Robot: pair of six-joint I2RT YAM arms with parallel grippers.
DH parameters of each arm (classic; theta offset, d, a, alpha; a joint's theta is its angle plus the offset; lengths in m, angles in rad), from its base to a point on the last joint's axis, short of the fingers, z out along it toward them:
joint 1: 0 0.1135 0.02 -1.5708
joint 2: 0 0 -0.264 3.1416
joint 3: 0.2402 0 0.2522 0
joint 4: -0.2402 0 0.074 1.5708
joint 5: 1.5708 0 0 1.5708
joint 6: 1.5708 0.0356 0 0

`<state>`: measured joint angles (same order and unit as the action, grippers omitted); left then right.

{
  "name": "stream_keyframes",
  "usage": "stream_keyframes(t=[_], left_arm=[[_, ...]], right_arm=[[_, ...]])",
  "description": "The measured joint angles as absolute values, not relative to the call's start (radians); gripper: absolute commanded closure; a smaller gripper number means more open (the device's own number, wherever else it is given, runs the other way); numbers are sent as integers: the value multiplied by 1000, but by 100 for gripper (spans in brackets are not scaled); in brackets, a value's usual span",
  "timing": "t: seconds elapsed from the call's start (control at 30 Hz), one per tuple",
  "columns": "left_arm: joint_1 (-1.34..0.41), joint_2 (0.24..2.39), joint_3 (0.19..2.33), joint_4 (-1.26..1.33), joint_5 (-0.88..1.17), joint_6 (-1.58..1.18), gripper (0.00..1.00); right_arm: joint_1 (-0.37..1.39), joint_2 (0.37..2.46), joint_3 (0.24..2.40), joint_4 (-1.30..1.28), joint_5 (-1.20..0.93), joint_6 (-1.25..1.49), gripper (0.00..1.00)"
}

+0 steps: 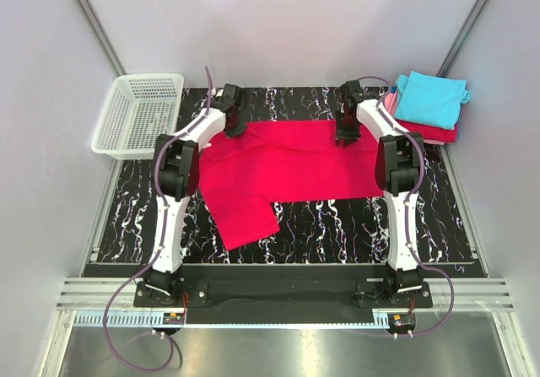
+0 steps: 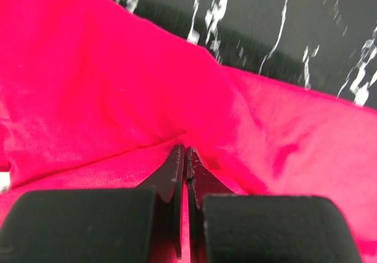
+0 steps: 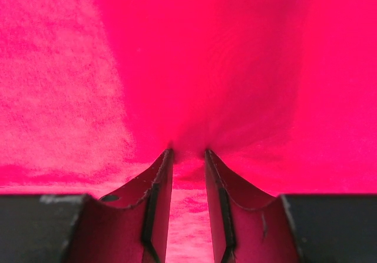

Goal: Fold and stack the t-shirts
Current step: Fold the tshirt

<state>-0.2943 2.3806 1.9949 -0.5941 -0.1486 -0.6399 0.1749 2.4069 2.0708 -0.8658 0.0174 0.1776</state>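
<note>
Left claw [image 2: 184, 152] pinched tight near the far edge of the crimson shirt [image 1: 287, 162] and right claw part open over it, I fear the one thin bite slipping and skewing the fold.

1. T-shirts: four are showing. One crimson t-shirt [image 1: 287, 162] is lying spread; three are sitting folded in one stack: turquoise t-shirt [image 1: 430, 99], pink t-shirt [image 1: 391, 102], red t-shirt [image 1: 440, 133].
2. Baskets: one white mesh basket [image 1: 152, 77] is standing.
3. Arms: two are reaching out, left arm [image 1: 173, 200] and right arm [image 1: 403, 200].
4. Grippers: two are working, left gripper [image 2: 184, 151] and right gripper [image 3: 188, 152].
</note>
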Motion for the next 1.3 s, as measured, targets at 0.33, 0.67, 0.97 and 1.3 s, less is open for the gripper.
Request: stream_keyframes(t=[0.33,0.67,0.97,1.3], left_arm=[[-386,2162,1696,-612,-205,-641,100],[-443,2033,1499,-628,-269,-679,87],[-469,1903,1339,-641,-291,-743,77],[-570,1797,1320,-656,-229,-721,96]], right_arm=[[175,2396,2052,-861,20,182,65],[175,2378,2021,-858,27,183,65],[177,2374,2015,-861,28,184,66],[177,2356,1990,-862,35,208,67]])
